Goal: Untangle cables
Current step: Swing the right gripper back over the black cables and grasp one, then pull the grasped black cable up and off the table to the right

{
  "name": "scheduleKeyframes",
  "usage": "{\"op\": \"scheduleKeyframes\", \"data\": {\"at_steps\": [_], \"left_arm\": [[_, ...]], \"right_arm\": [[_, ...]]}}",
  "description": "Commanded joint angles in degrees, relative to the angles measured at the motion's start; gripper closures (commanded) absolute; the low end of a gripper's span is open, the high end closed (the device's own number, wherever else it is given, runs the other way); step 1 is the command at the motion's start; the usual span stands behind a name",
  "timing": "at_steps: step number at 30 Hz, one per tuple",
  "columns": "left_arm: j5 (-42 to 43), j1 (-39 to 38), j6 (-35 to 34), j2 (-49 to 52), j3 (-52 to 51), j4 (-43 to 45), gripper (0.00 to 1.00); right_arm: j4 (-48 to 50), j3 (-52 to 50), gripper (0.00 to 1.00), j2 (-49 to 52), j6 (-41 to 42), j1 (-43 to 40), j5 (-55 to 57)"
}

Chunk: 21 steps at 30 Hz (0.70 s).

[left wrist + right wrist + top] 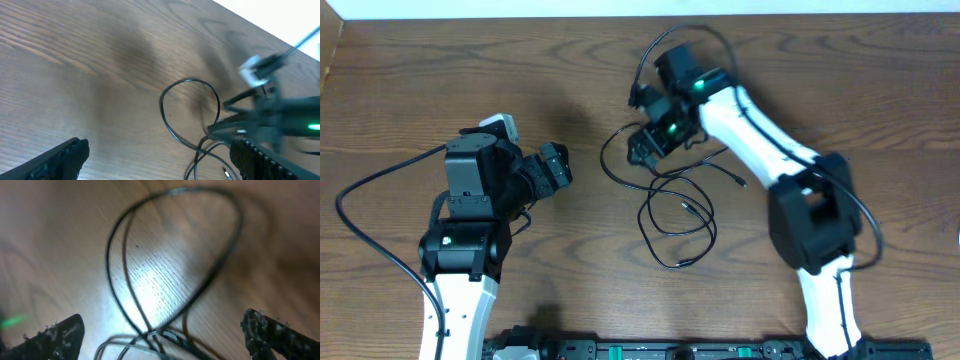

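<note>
Several thin black cables (676, 265) lie in crossed loops on the wood table right of centre. My right gripper (645, 148) is low over the upper end of the tangle. In the right wrist view its jaws (165, 340) are open, a black cable loop (111, 250) lies ahead of them, and crossed strands, one paler, sit between the fingers. My left gripper (560, 165) is left of the cables, apart from them. Its jaws (160, 146) are open and empty. It faces a cable loop (162, 102) and the blurred right gripper (265, 117).
A thick black arm cable (360, 190) curves over the table at the left. Another arm cable (715, 38) arcs over the right arm near the table's far edge. The arm bases (650, 350) stand along the front edge.
</note>
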Motion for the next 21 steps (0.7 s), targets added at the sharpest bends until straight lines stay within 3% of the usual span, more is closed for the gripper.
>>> {"op": "scheduleKeyframes", "data": {"at_steps": [1, 3, 5, 6, 10, 11, 21], "left_arm": [[-0.79, 0.20, -0.55, -0.39, 0.66, 0.02, 0.04], [-0.79, 0.20, -0.55, -0.39, 0.66, 0.00, 0.04], [-0.79, 0.20, -0.55, -0.39, 0.66, 0.00, 0.04], [-0.79, 0.20, -0.55, -0.39, 0.66, 0.00, 0.04], [-0.79, 0.20, -0.55, -0.39, 0.66, 0.00, 0.04], [-0.79, 0.20, -0.55, -0.39, 0.66, 0.00, 0.04], [-0.79, 0.20, -0.55, -0.39, 0.66, 0.00, 0.04]], "right_arm": [[0.90, -0.37, 0.13, 2.49, 0.98, 1.77, 0.00], [1.62, -0.37, 0.18, 3.41, 1.22, 2.43, -0.02], [2.36, -0.37, 0.31, 3.85, 1.33, 2.89, 0.02], [2.67, -0.37, 0.39, 3.85, 1.33, 2.97, 0.02], [4.39, -0.33, 0.93, 3.82, 1.38, 3.02, 2.27], [4.55, -0.28, 0.99, 3.82, 1.49, 2.84, 2.86], [-0.09, 3.56, 0.99, -3.21, 2.82, -2.10, 3.43]]}}
